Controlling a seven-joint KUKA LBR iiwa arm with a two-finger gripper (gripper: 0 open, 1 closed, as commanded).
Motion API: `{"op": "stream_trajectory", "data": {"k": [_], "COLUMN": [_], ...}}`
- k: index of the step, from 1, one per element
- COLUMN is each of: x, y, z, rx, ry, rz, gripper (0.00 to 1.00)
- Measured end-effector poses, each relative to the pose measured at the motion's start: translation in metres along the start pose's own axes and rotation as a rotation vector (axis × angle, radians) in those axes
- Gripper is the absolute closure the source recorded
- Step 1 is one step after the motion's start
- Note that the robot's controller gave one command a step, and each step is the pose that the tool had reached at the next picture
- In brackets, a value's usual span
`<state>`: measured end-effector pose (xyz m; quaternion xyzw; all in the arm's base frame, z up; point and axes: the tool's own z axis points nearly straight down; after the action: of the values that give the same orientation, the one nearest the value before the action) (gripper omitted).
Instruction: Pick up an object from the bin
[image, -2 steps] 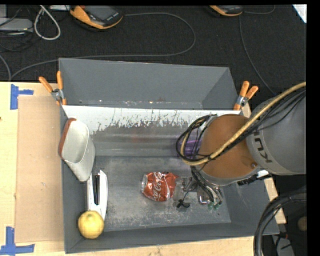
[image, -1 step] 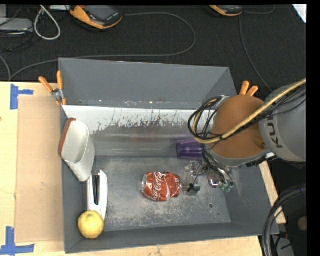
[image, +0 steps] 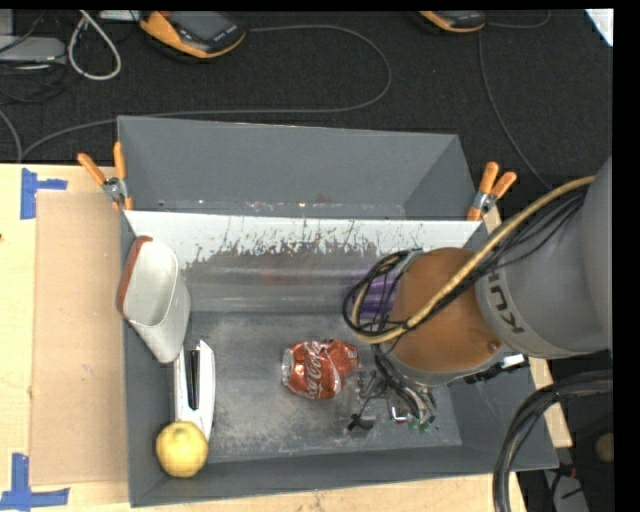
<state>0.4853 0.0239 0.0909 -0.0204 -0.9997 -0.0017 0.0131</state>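
Note:
A crushed red soda can (image: 318, 368) lies on the bin floor near the middle, slightly towards the front. My gripper (image: 388, 403) hangs low over the floor just to the right of the can, under the arm's orange cover, close beside the can. A purple thing (image: 381, 296) lies behind the gripper near the back wall, partly hidden by the arm's cables.
At the bin's left wall leans a white scoop (image: 155, 293) with a brown rim. Below it lies a white, long-handled tool (image: 196, 385), and a yellow round fruit (image: 181, 449) sits in the front left corner. The arm covers the bin's right side.

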Motion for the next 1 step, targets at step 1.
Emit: {"op": "stream_trajectory", "data": {"k": [1], "x": [-0.0180], "y": [0.0021], "z": [0.0179], "rx": [0.003], "ry": [-0.024], "rz": [-0.052], "gripper": [1.00]}}
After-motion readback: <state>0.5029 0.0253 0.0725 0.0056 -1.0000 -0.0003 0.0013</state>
